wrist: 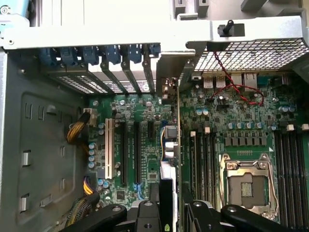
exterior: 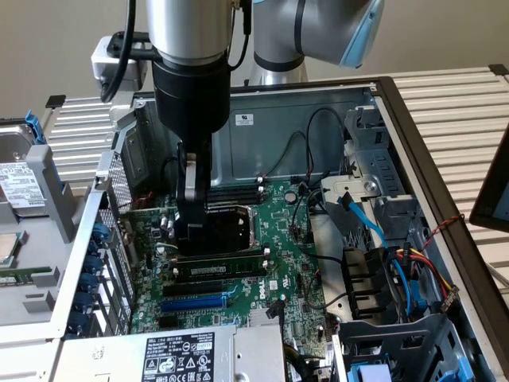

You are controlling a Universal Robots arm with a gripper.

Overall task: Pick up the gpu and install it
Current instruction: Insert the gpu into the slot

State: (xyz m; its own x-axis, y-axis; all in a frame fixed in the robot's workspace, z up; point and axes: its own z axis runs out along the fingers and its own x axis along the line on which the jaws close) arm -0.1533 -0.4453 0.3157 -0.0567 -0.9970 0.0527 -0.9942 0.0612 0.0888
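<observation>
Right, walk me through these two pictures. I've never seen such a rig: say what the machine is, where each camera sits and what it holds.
The machine is a robot arm reaching down into an open computer case. The exterior view is from a camera off the arm, looking into the case. The wrist view is from a camera on the arm's wrist, looking along its fingers. In the case lies the green motherboard, with its slots and open processor socket. A power supply sits at the bottom of the exterior view; a drive lies outside, on the exterior view's left. The fingers are shut on the gpu, seen edge-on, upright over the slots, its metal bracket towards the case's rear. Whether it is seated I cannot tell.
</observation>
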